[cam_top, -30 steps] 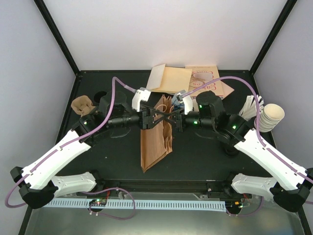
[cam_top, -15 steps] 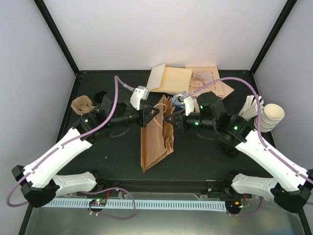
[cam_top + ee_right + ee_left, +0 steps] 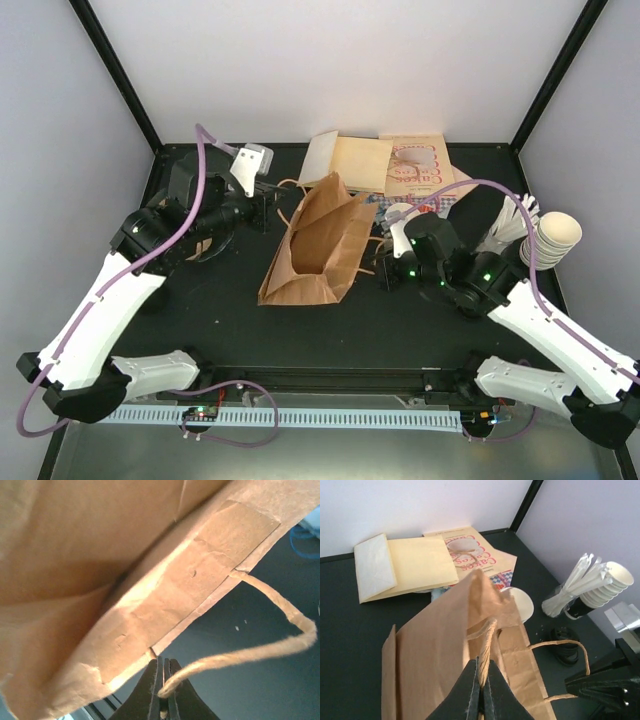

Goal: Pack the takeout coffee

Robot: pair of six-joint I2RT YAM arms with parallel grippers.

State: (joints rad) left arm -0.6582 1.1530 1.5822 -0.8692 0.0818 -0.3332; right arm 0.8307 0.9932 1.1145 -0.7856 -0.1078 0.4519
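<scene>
A brown paper bag (image 3: 320, 245) lies at the table's middle with its mouth pulled open toward the near edge. My left gripper (image 3: 262, 212) is shut on one twisted paper handle (image 3: 487, 640) of the bag, at the bag's upper left. My right gripper (image 3: 385, 270) is shut on the other handle (image 3: 260, 652), at the bag's right side. A lidless cream-white cup (image 3: 522, 602) shows just behind the bag in the left wrist view; in the top view it (image 3: 400, 213) stands by the right wrist. Both sets of jaws pinch cord (image 3: 481, 680) (image 3: 163, 672).
Flat paper bags and a printed menu (image 3: 415, 165) lie at the back. A nested stack of cream cups (image 3: 555, 238) and a holder of white stirrers (image 3: 510, 225) stand at the right edge. Black frame posts rise at the back corners.
The two grippers have pulled apart, the left up and to the left, the right down and to the right. The bag has gone from flat to spread open and has turned.
</scene>
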